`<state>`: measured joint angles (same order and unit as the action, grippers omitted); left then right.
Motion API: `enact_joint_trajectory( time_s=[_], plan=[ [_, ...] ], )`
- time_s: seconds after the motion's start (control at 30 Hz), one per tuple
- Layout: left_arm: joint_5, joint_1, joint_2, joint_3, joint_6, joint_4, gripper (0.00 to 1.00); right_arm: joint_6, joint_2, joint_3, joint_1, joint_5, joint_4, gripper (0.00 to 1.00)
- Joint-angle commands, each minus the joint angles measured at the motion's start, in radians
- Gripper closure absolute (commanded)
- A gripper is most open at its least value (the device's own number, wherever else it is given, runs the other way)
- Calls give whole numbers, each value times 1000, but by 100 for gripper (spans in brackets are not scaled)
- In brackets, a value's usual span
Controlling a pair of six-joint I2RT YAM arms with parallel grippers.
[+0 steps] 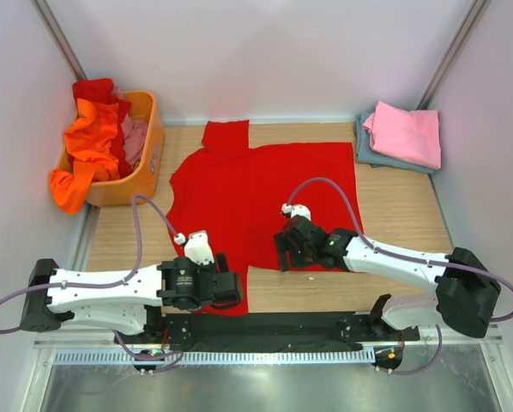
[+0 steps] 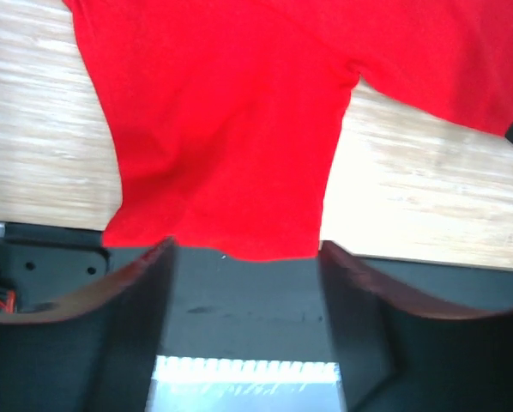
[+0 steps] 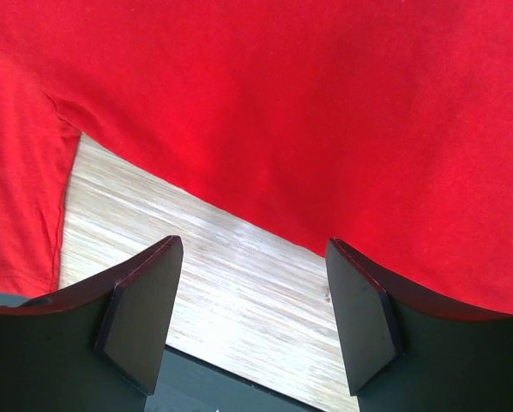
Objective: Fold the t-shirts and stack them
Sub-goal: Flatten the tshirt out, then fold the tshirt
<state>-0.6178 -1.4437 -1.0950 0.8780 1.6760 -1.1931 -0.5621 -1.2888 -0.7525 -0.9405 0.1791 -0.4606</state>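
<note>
Early in folding the red t-shirt spread flat at centre frame, with left gripper and right gripper both parted, empty at its lower edge; next, probably closing on that edge and carrying it up-frame.

Plain white walls enclose a pale wood-grain tabletop on three sides. Metal posts rise at both far corners, and a black strip edges its near side.
</note>
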Motion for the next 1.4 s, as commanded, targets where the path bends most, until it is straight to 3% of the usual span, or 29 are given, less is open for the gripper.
enact_joint_trajectory(
  time_s=[0.0, 0.03, 0.13, 0.3, 0.53, 0.83, 1.37],
  plan=[
    [7, 3, 12, 49, -24, -86, 27, 11, 28, -15, 0, 29, -12, 26],
    [12, 5, 12, 49, -28, -92, 18, 11, 31, -10, 0, 34, -12, 26],
    [20, 3, 6, 36, -22, -102, 10, 7, 39, 4, 0, 40, -10, 26],
    [26, 3, 56, -75, 42, -60, 10, 2, 36, 16, 0, 19, 0, 26],
    [47, 6, 202, -286, 103, 128, 7, -19, 69, 36, 0, 16, 37, 26],
    [92, 6, 207, -408, 151, 171, 7, -70, 178, 91, 0, 34, 36, 25],
    [96, 5, 113, -416, 56, 306, 11, -176, 325, 165, 0, 60, -49, 25]
  ],
)
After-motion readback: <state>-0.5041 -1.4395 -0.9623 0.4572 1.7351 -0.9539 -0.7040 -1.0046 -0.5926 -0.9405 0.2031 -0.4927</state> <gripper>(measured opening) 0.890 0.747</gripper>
